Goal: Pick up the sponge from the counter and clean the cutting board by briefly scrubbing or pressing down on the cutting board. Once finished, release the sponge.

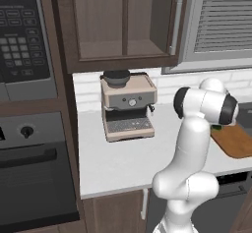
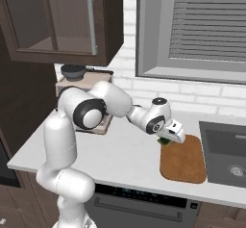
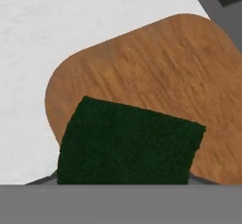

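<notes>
Your gripper (image 2: 169, 139) is clamped on the sponge (image 3: 127, 142), which sits at the far-left corner of the cutting board (image 2: 185, 162), beside the sink (image 2: 226, 157). Pickup from the counter (image 2: 120, 157) is done. I cannot tell whether the sponge touches the wood. Judged outstanding: the scrub or press, then letting the sponge go.

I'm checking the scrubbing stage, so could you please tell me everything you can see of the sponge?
The sponge is a small dark green block with a rough, fibrous-looking top; no yellow side shows. In the hand view it sits at the gripper, over a rounded corner of the cutting board. In the right base view it appears as a green patch under the gripper at the board's far left corner. Whether it presses on the wood is unclear.
</notes>
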You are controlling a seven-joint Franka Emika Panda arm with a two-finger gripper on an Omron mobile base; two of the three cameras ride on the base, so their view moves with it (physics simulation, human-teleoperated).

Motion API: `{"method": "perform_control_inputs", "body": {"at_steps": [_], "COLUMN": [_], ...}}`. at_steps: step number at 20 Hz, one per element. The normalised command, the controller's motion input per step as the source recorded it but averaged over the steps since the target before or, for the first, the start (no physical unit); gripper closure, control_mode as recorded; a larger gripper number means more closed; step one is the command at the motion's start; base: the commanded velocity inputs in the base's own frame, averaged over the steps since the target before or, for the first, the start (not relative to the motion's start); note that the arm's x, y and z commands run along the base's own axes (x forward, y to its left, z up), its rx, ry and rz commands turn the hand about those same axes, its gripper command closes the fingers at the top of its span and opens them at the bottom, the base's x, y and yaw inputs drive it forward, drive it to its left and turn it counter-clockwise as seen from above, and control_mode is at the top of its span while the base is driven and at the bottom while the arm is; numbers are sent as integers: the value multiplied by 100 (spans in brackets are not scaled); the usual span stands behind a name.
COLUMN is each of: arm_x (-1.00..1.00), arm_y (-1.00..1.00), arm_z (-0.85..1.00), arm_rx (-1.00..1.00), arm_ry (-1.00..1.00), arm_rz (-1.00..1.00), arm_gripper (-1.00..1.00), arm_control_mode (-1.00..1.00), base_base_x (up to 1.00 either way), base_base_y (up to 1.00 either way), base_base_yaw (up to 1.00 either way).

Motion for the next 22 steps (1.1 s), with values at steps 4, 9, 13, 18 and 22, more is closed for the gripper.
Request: {"method": "perform_control_inputs", "body": {"at_steps": [4,9,13,18,22], "arm_x": [53,36,7,-15,-100], "arm_y": [-64,-23,5,15,53], "arm_z": [-9,-75,-100,-100,-100], "arm_rx": [15,3,-2,-4,-4], "arm_ry": [2,1,13,17,-41], "arm_rz": [7,7,11,17,5], "arm_gripper": [100,100,100,100,100], "arm_control_mode": [-100,-100,-100,-100,-100], "base_base_x": [0,0,0,0,0], "base_base_y": [0,0,0,0,0], "base_base_yaw": [0,0,0,0,0]}}
